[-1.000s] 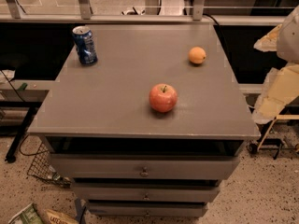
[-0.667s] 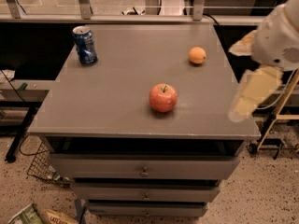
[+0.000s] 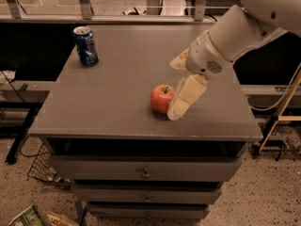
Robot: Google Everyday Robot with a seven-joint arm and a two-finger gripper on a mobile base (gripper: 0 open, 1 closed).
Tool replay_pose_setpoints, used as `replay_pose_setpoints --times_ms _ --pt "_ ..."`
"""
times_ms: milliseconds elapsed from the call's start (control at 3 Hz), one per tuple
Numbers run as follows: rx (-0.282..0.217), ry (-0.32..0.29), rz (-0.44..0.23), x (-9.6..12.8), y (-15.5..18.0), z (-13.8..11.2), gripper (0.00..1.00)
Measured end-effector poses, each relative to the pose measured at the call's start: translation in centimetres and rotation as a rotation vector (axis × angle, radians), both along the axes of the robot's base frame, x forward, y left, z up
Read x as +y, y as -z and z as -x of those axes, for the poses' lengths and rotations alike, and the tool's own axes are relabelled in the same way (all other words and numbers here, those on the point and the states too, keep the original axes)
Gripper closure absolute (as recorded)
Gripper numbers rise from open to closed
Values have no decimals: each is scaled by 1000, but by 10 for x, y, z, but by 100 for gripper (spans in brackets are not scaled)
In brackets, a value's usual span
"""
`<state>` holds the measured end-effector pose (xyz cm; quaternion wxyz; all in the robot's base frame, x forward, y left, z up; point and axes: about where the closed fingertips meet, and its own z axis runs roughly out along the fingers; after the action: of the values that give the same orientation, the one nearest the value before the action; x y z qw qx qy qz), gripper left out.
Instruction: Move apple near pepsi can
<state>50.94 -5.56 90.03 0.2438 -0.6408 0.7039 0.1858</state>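
Observation:
The red apple with yellowish patches and a short stem sits on the grey table top, right of centre and near the front. The blue pepsi can stands upright at the back left corner, far from the apple. My gripper hangs from the white arm that reaches in from the upper right. It is open and empty. One cream finger slants down just right of the apple, its tip above the table surface. The other finger is farther back.
The table is a grey cabinet with drawers below its front edge. A rail runs behind the table. A wire basket and bags lie on the floor at the lower left. A stand and cable are at the right.
My arm has swung in from the right edge over the table, and the gripper has come down beside the apple. The arm now hides the small orange fruit. Apple and can have not moved.

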Motion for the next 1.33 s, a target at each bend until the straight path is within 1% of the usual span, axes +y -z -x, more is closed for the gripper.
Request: replay_pose_setpoints --times_ms 333,667,1000,1333 --pt "36 -19 -38 26 24 -14 0" --pt "61 -32 -54 44 45 -26 18" --pt "75 -37 -57 49 58 -36 41" --pt "73 -36 -54 48 56 -38 65"
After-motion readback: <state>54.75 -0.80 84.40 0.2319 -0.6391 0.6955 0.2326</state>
